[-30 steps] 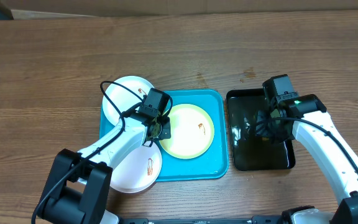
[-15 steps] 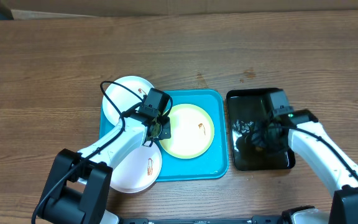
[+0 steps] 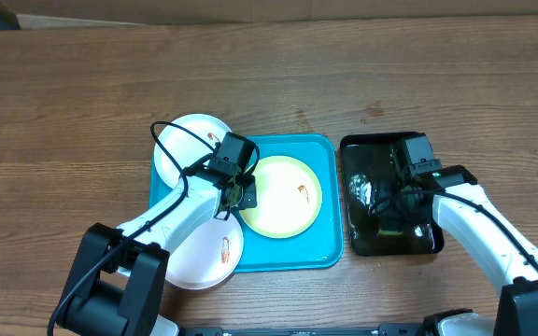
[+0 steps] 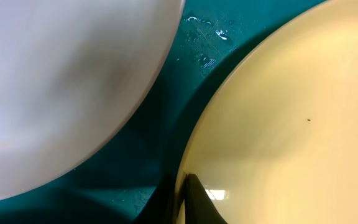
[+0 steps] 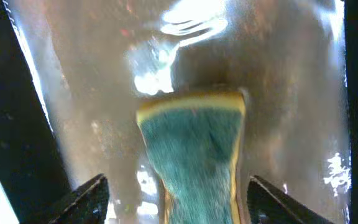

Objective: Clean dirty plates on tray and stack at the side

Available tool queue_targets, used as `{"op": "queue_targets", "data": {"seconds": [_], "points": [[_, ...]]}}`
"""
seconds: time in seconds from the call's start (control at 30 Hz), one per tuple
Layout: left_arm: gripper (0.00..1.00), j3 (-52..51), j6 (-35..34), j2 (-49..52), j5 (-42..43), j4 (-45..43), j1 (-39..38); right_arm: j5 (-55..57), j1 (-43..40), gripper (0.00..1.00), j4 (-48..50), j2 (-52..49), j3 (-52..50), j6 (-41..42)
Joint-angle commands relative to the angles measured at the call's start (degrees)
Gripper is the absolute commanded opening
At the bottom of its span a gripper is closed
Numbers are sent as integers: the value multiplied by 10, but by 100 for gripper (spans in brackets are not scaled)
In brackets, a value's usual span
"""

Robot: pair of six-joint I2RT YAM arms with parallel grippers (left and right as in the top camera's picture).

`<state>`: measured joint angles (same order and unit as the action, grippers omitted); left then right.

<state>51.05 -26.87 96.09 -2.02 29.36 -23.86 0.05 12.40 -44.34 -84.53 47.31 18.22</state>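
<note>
Right hand [image 5: 177, 188] now opened, sponge [image 5: 194, 140] released

Open counter [image 3: 269, 75] across the far side; blocked near left by plates [image 3: 283, 201] crowding the tray [image 3: 330, 257] and the left arm [image 3: 171, 219].

Overhead looks straight down from high above the tray [image 3: 328, 241], left wrist looks close-up at its plates; right wrist looks down just right of it

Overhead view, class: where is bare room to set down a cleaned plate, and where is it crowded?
Free: table beyond both trays, left of white plates. Crowded: turquoise tray, filled by the yellow-green plate, white plates overlapping its left rim; black tray beside.
</note>
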Motion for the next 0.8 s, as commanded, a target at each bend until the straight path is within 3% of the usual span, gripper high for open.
{"op": "queue_targets", "data": {"seconds": [0.0,0.2,0.27,0.33,0.37,0.53,0.57,0.6,0.63,0.77], "points": [[7,-3,0,7,-9,4,2,5,-2,73,38,-15,-14,-7],[7,-3,0,7,-9,4,2,6,-2,71,114,-46,-50,-7],[7,-3,0,7,-9,5,2,17,-2,54,118,-54,-50,-7],[7,-3,0,7,-9,5,2,23,-2,12,121,-55,-50,-7],[7,-3,1,7,-9,4,2,23,-2,4,122,-55,-50,-7],[8,-3,0,7,-9,4,2,23,-3,5,123,-55,-39,-7],[8,-3,0,7,-9,4,2,22,-5,24,115,-55,-30,-7],[8,-3,0,7,-9,4,2,22,-5,53,103,-55,-20,-7],[8,-3,0,7,-9,4,2,22,-6,64,87,-55,-9,-7],[10,-3,0,7,-9,5,2,23,-6,71,7,-55,30,-7]]}}
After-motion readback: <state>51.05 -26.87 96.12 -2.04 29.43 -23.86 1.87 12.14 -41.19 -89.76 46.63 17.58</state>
